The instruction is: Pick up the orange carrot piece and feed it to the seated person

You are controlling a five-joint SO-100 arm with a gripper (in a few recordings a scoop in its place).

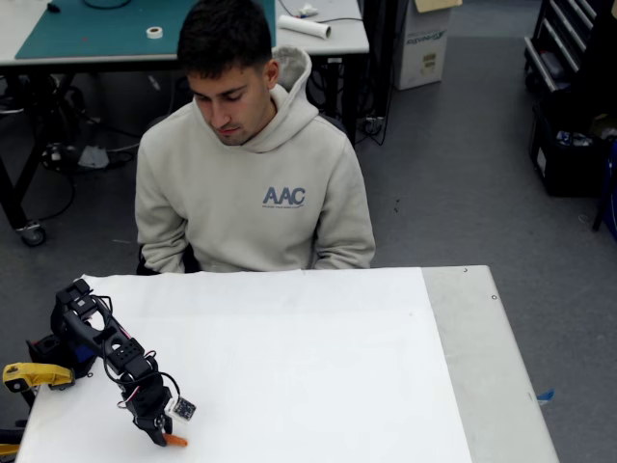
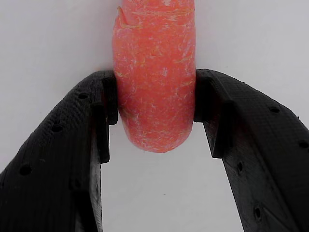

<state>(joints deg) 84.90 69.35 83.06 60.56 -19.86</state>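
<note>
Your gripper (image 2: 155, 104) has its jaws pressed against both sides of the carrot piece (image 2: 154, 77), low on the white table (image 1: 289, 367) near its front left corner; the seated person (image 1: 251, 183) faces you across it.

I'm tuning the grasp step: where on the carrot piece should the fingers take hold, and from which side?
Grip the orange carrot piece across its round sides, a little above its rounded end, coming from above. It lies flat on the white table, so its two sides are open. In the wrist view the fingers already press both sides there.
</note>
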